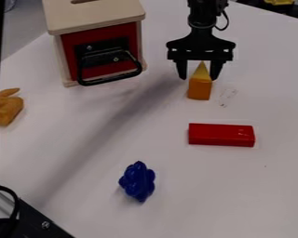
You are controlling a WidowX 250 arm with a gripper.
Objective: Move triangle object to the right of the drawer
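Orange-and-yellow triangle object (199, 89) between my gripper (199, 77) fingers, which are apart. Likely light, stiff; I'd pinch the flat sides, taper could slip.

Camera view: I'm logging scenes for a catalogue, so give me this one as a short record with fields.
Triangle object: orange base, yellow pointed top, upright on the table
Gripper: above the triangle object, jaws apart, one on each side
Drawer: red front, black handle, looks closed
Triangle object's side: right of the drawer in the view
Near side: red block, blue lumpy piece
Left edge: orange-brown item
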